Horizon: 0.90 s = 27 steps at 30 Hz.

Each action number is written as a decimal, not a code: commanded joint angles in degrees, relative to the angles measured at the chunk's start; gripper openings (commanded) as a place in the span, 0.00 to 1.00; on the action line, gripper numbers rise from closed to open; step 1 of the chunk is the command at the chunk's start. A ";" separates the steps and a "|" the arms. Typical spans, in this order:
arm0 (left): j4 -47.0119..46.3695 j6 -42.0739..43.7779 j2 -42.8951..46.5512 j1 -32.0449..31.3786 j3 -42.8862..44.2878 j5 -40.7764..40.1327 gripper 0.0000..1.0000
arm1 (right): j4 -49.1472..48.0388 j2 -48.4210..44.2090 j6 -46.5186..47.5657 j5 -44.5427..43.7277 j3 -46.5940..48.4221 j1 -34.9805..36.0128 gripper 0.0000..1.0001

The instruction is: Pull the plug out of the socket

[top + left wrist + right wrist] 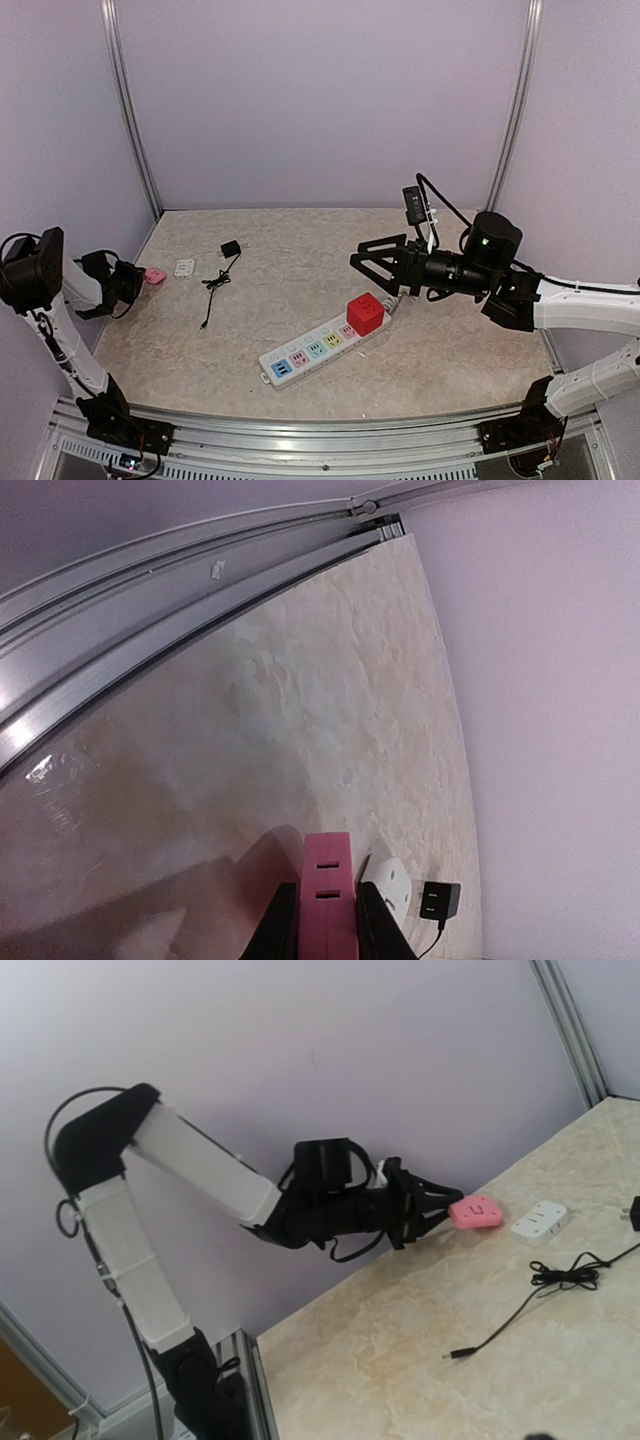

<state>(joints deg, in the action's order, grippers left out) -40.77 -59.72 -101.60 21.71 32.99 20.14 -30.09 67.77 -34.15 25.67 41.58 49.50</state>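
Note:
The socket is a long white power strip [312, 349] with pastel outlet faces, lying near the middle of the table. A red cube plug [365, 314] sits plugged into its right end. My right gripper [372, 262] is open and empty, hovering just above and behind the red plug. Its own fingers do not show in the right wrist view. My left gripper [139, 279] is far left, shut on a small pink plug [154, 274]. The pink plug also shows between the fingers [382, 922] in the left wrist view [328, 890] and in the right wrist view [474, 1212].
A small flat white square piece [184, 267] lies beside the pink plug, and shows in the right wrist view [540, 1221]. A black charger [230, 249] with a thin black cable [209, 300] lies at the back left. Purple walls enclose the table.

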 commanded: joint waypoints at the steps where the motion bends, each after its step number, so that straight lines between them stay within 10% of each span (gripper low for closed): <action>1: -0.63 -0.89 -3.76 -0.86 3.59 0.25 0.00 | -0.63 0.65 -0.19 0.54 -1.03 -0.75 0.87; 12: 3.90 -1.06 -9.05 -3.26 10.00 -2.86 0.09 | -0.77 0.97 -0.21 1.05 -1.09 -1.48 0.87; 27: 14.53 4.13 -4.57 -6.96 12.40 -9.55 0.61 | -0.84 -0.27 -0.48 0.67 -2.19 -1.81 0.87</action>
<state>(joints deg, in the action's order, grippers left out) -32.93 -59.02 -109.34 15.90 44.47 15.64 -30.33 68.25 -34.20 26.33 40.51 48.14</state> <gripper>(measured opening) 0.536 0.867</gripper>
